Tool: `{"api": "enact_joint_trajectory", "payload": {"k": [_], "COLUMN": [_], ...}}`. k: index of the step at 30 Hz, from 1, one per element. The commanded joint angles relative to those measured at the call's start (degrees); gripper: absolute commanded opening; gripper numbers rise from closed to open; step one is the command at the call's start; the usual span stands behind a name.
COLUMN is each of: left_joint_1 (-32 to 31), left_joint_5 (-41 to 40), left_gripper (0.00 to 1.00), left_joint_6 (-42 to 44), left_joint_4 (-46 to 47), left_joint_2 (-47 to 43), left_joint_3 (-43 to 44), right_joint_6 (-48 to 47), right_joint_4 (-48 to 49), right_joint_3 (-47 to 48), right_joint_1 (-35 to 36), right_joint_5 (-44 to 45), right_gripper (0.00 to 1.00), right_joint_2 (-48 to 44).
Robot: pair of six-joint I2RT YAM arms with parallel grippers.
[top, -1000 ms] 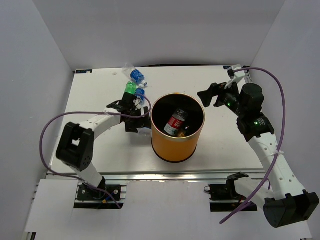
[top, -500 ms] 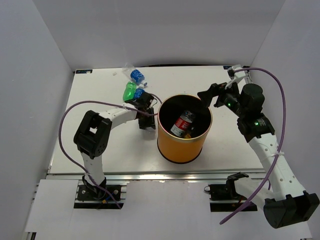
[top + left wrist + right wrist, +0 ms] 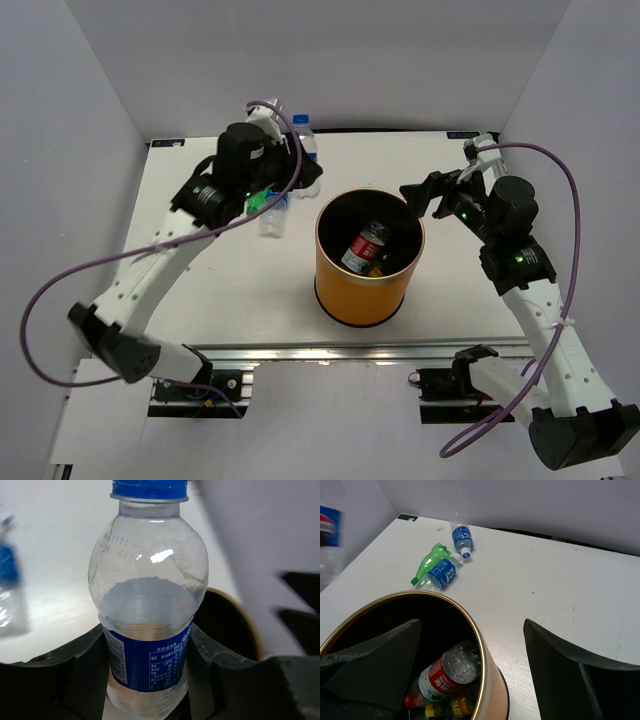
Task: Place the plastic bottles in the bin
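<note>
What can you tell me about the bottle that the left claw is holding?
A small clear plastic bottle with a blue cap, a blue printed label round its lower body and stamped code on its shoulder. The left claw has two dark fingers that pinch it at the label, cap pointing away from the claw. The bin shows its rim behind it.

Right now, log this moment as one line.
left jaws: shut on blue-labelled bottle | right jaws: open | bin: red-labelled bottle inside | table: green bottle lying
</note>
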Motion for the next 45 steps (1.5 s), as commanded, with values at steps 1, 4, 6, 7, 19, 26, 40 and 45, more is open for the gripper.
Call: {"api": "enact_joint_trajectory", "payload": {"k": [1,4,6,7,19,26,40,45], "left_joint_1": [-4.86,-9.60,-12.95,-13.74,-14.45,3.45,11.21,11.39], "left_joint_5": [12.71,15.47,14.08,12.24,-4.73,-3.72,-7.98,-9.93], "left_gripper": [0.36,0.38,0.45,0.60,0.98,0.98,0.98,0.92], "left_joint_6": [3.67,6.83,8.41,10.51,12.46,7.55,13.00,9.57], "left_joint_4": [7.12,8.29,6.45,3.74,5.47,-4.54,-15.26,-15.38], "left_joint_2": [-3.59,-3.51,-2.19,-1.75,-7.29,6.49,48.95,48.98], "left_joint_3": [-1.08,-1.18,-1.00,-0.91,-0.65,4.53,27.12,22.06], "right_joint_6": [0.12,-0.05,-0.40,-0.40,-0.32,-0.84,-3.48,-4.80], "right_joint_4": [2.28,2.19,2.28,2.28,2.37,2.19,-1.58,-1.59], "right_joint_3": [-0.21,-0.21,-0.29,-0.38,-0.73,-0.65,1.55,1.11], "right_joint_1": [-0.35,-0.26,-0.35,-0.35,-0.35,-0.35,-0.35,-0.26], "right_joint_5": [0.73,1.26,1.52,1.87,2.22,2.84,5.74,7.58], "right_gripper": [0.89,0.89,0.89,0.89,0.89,0.89,0.89,0.89], "right_joint_2": [-0.55,-0.55,-0.72,-0.81,-0.37,-0.19,0.77,-0.89]}}
